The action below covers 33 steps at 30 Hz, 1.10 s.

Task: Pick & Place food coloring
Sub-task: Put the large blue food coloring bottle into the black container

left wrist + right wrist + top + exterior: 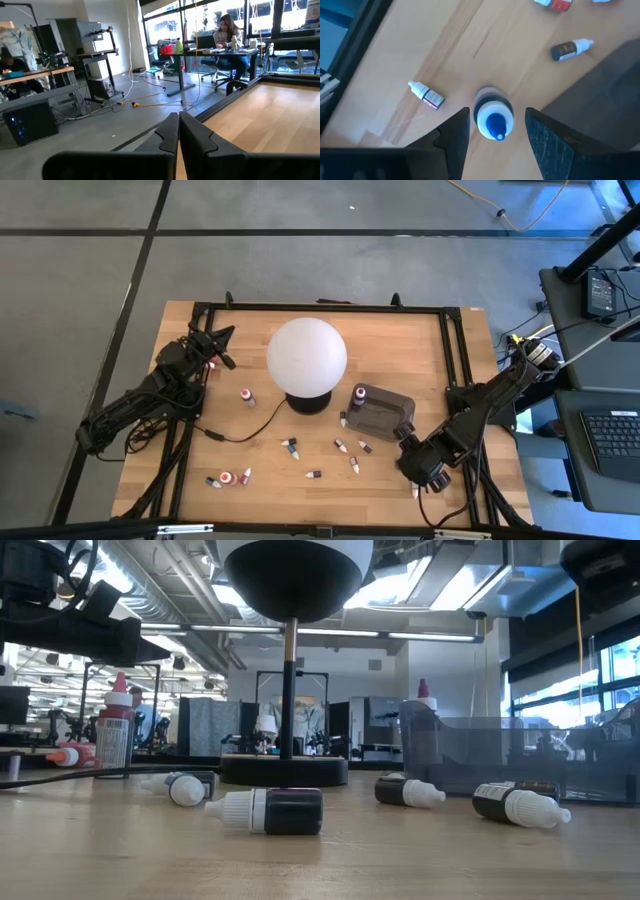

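I have the right end effector half open above an upright blue-tipped bottle just beside the tray, not yet gripped; light, slippery, easily tipped, best taken at its body.

Left arm is parked off at the far-left side of the table, left gripper pinched shut with the fingers pressed together. Right arm reaches in from the right edge, bent down low, right gripper with fingers spread apart.
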{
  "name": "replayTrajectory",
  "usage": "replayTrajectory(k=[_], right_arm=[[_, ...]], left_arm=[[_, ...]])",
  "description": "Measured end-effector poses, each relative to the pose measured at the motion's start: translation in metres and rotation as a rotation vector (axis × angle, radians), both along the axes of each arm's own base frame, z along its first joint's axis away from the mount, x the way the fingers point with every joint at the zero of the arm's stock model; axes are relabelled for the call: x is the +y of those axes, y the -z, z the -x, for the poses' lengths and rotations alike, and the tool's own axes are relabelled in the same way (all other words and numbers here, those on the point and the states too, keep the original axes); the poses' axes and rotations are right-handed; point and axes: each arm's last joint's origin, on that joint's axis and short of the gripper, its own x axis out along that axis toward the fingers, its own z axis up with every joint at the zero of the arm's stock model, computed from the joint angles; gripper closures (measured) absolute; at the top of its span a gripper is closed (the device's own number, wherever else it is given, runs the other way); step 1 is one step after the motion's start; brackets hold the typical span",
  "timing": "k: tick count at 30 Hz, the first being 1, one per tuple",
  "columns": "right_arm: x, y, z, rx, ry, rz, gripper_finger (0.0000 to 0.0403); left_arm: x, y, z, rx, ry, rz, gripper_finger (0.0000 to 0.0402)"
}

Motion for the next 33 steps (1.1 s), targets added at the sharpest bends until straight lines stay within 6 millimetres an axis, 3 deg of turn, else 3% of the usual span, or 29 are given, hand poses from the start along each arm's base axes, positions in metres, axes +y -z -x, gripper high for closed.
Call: replayTrajectory(k=[19,33], right_arm=[[-0.004,0.025,0.006,0.016,-0.020,-0.036,0.0210],[-0.007,0.016,0.011,0.020,-0.003,-0.114,0.0210]], left_arm=[[0.000,0.000,0.000,0.000,0.000,0.000,0.0393],[0.000,0.000,0.000,-0.001,0.000,0.001,0.0394]])
